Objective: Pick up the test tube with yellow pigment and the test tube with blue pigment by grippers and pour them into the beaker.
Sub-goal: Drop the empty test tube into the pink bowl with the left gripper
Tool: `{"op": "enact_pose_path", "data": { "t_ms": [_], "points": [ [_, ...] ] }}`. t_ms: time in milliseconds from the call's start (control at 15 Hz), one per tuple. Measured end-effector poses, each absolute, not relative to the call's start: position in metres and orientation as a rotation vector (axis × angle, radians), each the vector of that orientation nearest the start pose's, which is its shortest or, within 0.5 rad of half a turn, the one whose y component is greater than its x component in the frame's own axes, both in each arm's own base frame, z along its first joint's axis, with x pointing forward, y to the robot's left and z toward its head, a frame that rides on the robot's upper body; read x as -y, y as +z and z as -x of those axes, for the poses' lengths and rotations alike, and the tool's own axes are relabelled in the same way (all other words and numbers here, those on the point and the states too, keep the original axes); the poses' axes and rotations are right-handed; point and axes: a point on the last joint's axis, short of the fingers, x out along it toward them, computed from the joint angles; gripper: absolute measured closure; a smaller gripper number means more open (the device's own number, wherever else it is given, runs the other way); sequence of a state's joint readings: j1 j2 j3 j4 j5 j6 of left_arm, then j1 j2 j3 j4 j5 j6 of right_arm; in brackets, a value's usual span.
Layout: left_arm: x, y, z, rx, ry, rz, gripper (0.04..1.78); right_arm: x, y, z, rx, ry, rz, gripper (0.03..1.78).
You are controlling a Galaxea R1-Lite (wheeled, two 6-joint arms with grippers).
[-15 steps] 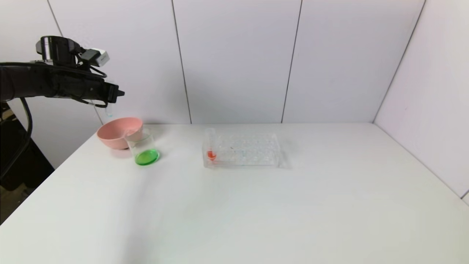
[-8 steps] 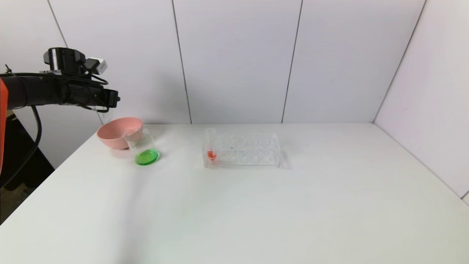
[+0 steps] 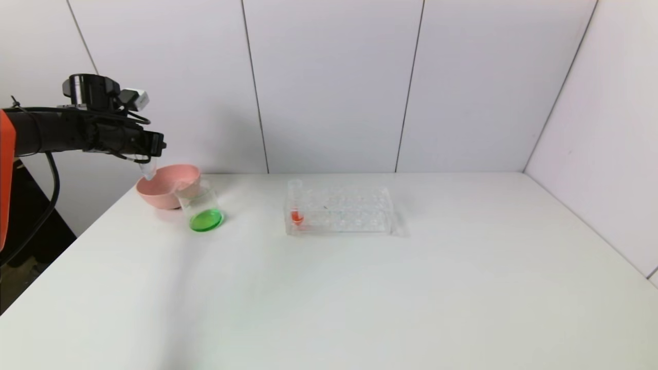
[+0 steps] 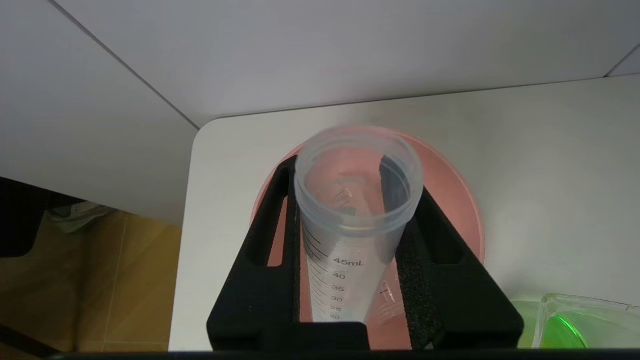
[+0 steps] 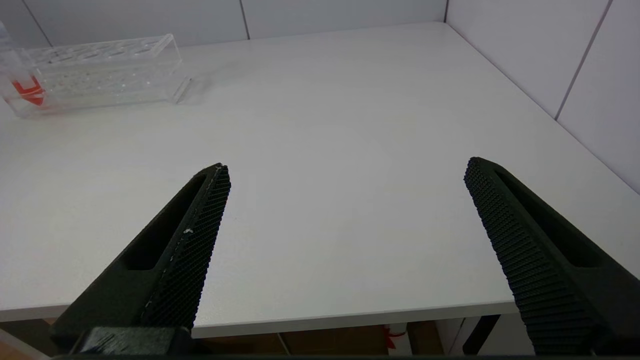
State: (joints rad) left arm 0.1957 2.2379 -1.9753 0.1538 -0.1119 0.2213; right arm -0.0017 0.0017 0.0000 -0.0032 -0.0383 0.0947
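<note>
My left gripper (image 3: 149, 148) is shut on a clear graduated test tube (image 4: 350, 240) and holds it just above the pink bowl (image 3: 167, 187). In the head view the tube's lower end (image 3: 148, 169) hangs at the bowl's far left rim. In the left wrist view my left gripper (image 4: 350, 175) has its pads against the tube, whose open mouth faces the camera; no liquid shows inside. The beaker (image 3: 203, 205) stands in front of the bowl with green liquid in it. No tube with yellow or blue liquid is in view. My right gripper (image 5: 345, 170) is open and empty over the table's front edge.
A clear rectangular tube rack (image 3: 342, 210) stands mid-table and holds one tube with red-orange liquid (image 3: 296, 205) at its left end. The rack also shows in the right wrist view (image 5: 100, 70). The beaker's rim shows in the left wrist view (image 4: 575, 320). The bowl sits by the table's back left corner.
My left gripper has come down with the tube, from high above the bowl to just over its rim. The faint blue at the tube's end no longer shows.
</note>
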Motion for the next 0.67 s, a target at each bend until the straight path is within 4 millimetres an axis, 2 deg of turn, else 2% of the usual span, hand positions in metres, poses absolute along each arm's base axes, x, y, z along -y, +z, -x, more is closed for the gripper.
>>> {"op": "enact_pose_path", "data": {
  "t_ms": [133, 333, 467, 667],
  "points": [
    [-0.0897, 0.2213, -0.4595, -0.419, 0.037, -0.165, 1.02, 0.0008, 0.0758, 0.0227, 0.003, -0.04, -0.095, 0.1],
    [-0.0914, 0.2217, -0.4592, -0.418, 0.041, -0.165, 0.54, 0.0008, 0.0758, 0.0227, 0.003, -0.04, -0.095, 0.1],
    [-0.0908, 0.2221, -0.4593, -0.417, 0.039, -0.165, 0.28, 0.0008, 0.0758, 0.0227, 0.003, -0.04, -0.095, 0.1],
    [-0.0903, 0.2261, -0.4573, -0.408, 0.035, -0.167, 0.07, 0.0008, 0.0758, 0.0227, 0.003, -0.04, -0.095, 0.1]
  ]
}}
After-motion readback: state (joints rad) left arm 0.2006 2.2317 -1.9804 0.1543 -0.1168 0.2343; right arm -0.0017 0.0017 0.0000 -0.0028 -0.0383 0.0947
